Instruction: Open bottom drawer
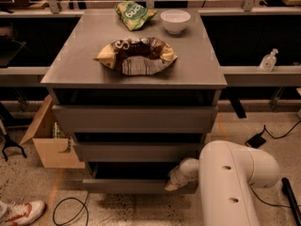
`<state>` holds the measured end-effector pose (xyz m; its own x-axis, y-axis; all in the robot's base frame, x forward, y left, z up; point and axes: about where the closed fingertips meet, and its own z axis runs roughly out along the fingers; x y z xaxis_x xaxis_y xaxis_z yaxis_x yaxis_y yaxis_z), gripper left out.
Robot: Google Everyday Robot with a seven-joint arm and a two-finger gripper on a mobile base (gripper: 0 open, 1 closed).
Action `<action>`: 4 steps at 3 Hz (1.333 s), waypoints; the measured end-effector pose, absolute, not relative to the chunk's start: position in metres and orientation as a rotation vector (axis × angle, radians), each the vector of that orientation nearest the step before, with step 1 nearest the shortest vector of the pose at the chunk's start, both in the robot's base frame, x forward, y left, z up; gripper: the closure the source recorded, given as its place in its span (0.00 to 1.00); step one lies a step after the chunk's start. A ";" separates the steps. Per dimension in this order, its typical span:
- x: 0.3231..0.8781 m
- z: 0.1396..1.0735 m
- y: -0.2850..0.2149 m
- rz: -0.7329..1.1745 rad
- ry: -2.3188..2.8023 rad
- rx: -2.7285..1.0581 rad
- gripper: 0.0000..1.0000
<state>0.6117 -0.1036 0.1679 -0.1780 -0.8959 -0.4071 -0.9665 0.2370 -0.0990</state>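
The bottom drawer [127, 185] is the lowest, narrowest grey front of the three-drawer cabinet. It stands a little proud of the cabinet, with a dark gap above its top edge. The middle drawer [136, 151] and the tall top drawer [134, 118] sit above it. My white arm [230, 182] comes in from the lower right. My gripper [173, 184] is at the right end of the bottom drawer's front, at its top edge. Its tip is visible to the left of the wrist.
On the cabinet top [70, 65] lie a brown chip bag [137, 55], a green bag [133, 14] and a white bowl [175, 20]. A cardboard box [47, 140] stands at the left. A cable [70, 211] and a shoe [19, 213] lie on the floor. A bottle [268, 60] stands on the right shelf.
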 end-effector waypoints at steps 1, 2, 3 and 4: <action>0.598 0.169 -0.102 0.303 2.148 -1.699 1.00; 0.549 0.176 -0.095 0.459 2.196 -1.617 1.00; 0.549 0.176 -0.095 0.459 2.196 -1.617 1.00; 0.512 0.184 -0.090 0.533 2.233 -1.517 1.00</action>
